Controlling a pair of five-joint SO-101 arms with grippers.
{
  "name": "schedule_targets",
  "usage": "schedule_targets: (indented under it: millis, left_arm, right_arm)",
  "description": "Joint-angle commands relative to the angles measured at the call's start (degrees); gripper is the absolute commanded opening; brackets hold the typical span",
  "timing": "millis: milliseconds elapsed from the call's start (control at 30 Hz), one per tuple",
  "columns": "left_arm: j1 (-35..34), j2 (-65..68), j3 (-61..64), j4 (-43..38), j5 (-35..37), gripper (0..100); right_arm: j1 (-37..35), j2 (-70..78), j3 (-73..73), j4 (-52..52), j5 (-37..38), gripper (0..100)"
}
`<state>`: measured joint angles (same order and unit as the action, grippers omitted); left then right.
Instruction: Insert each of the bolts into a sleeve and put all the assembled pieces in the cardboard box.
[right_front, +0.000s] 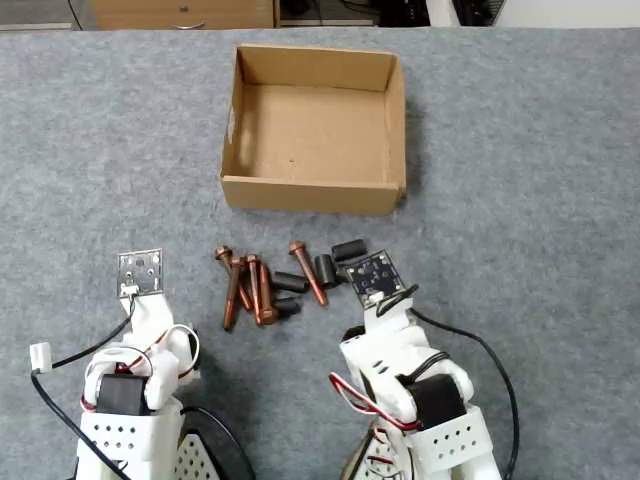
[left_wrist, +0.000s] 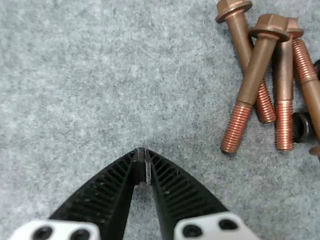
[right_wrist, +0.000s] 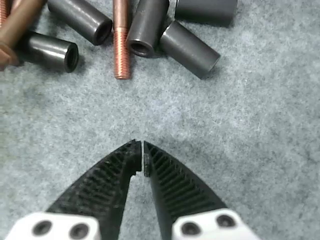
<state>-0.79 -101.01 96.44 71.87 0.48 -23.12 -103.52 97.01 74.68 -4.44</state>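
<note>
Table (right_front: 520, 200): grey felt-like cover. Cardboard box (right_front: 310, 195) sits straight on it, open top up. Near the box's front wall is a loose pile of copper bolts (right_front: 258, 290) lying flat, some crossing. Dark sleeves (right_front: 325, 268) lie on their sides, mixed in on the pile's right.

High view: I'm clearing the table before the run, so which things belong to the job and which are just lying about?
Job: copper-coloured threaded metal bolts; dark cylindrical metal sleeves; open brown cardboard box.
Not part of it: wooden drawer cabinet beyond the far edge; grey carpet underneath.
</note>
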Motion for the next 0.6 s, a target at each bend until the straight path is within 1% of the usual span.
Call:
schedule_targets:
  millis: [0, 367, 467, 567]
  left_arm:
    - [0.7, -1.9, 0.5, 0.3, -0.6, 2]
    - [0.8, -2.0, 0.5, -0.2, -0.4, 2]
    - [0.4, -2.0, -2.2, 0.3, -0.4, 2]
    - [-1.0, -1.9, -8.7, 1.2, -0.4, 2]
  right_arm:
    - [-0.6, -5.0, -0.1, 0.0, 0.2, 0.5]
    - [-0.4, -5.1, -1.1, -0.4, 0.3, 0.5]
    - [0.3, -5.0, -7.1, -0.3, 0.5, 0.5]
    - [4.0, -5.0, -14.4, -0.8, 0.5, 0.5]
